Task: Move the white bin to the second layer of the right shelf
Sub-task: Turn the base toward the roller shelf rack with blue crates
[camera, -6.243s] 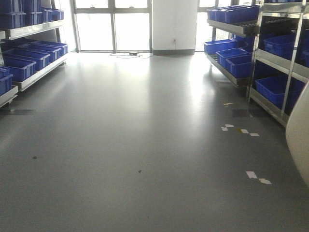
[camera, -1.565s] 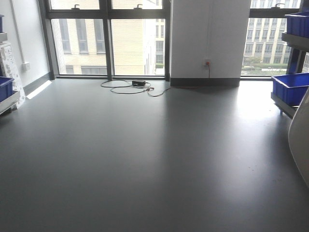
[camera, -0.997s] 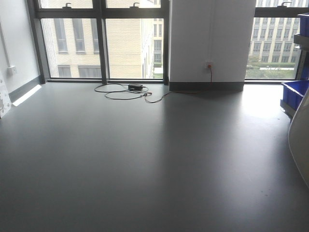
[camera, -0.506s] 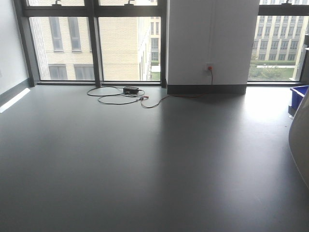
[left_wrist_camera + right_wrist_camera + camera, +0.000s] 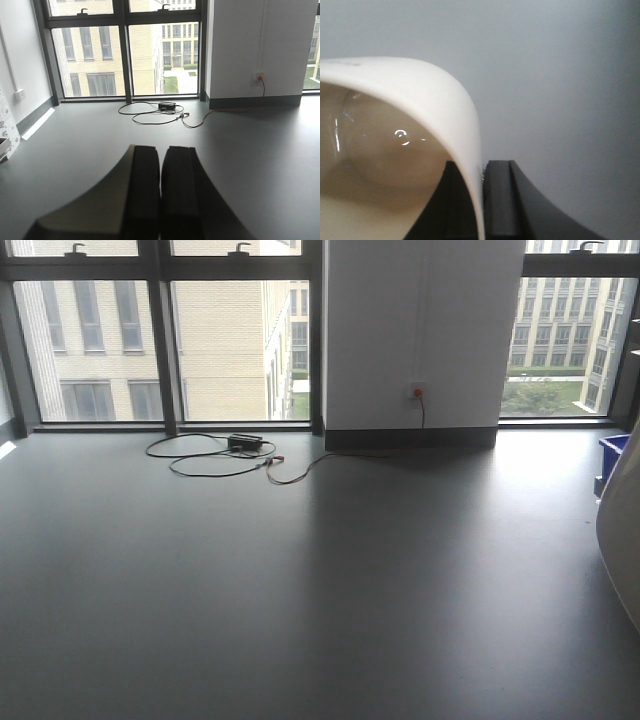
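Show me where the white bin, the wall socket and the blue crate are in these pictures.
white bin (image 5: 430, 90), right wrist view, on its curved rim.
wall socket (image 5: 417, 392), front view, on the faceplate where the plug sits.
blue crate (image 5: 612, 450), front view, on the corner showing at the right edge.

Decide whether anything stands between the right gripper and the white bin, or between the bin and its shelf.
Nothing separates them: the right gripper grips the rim of the glossy cream-white plastic bin. The shelf level is out of view, so that path cannot be judged.
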Controlling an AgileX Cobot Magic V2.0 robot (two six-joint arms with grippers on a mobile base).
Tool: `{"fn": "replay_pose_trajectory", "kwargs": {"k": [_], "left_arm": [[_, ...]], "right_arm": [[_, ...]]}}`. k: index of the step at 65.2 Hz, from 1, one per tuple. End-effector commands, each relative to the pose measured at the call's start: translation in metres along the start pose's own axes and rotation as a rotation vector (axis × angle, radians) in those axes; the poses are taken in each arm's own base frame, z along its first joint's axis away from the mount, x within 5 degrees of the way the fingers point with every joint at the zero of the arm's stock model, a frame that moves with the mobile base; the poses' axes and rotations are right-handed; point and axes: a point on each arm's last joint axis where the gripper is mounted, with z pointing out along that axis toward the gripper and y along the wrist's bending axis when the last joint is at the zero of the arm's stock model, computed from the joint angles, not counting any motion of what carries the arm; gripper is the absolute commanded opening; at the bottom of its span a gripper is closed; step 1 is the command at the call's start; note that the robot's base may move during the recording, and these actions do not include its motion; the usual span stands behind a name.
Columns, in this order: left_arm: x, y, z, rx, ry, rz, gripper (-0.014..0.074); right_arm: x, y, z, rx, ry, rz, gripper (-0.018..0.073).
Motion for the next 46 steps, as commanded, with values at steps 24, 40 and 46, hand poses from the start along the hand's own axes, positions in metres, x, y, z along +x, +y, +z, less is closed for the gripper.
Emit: {"fn": "replay_pose_trajectory", "kwargs": {"k": [24, 40, 46], "left_arm": [[0.0041, 0.0002, 0.0003, -0.004, -0.061, -0.009, 0.0085], [0.0041, 0.0002, 0.0003, -0.004, -0.061, -0.009, 0.0085], [0.0041, 0.0002, 0.0003, -0.004, -0.061, -0.009, 0.0085]], "right_arm": [[-0.0098, 0.001, -0.0071, -0.01, -0.078, 0.0, 0.0052], [-0.0098, 0.001, -0.0071, -0.01, -0.078, 0.0, 0.0052], [-0.0097, 0.0009, -0.0072, -0.01, -0.077, 0.0, 0.0052]]}}
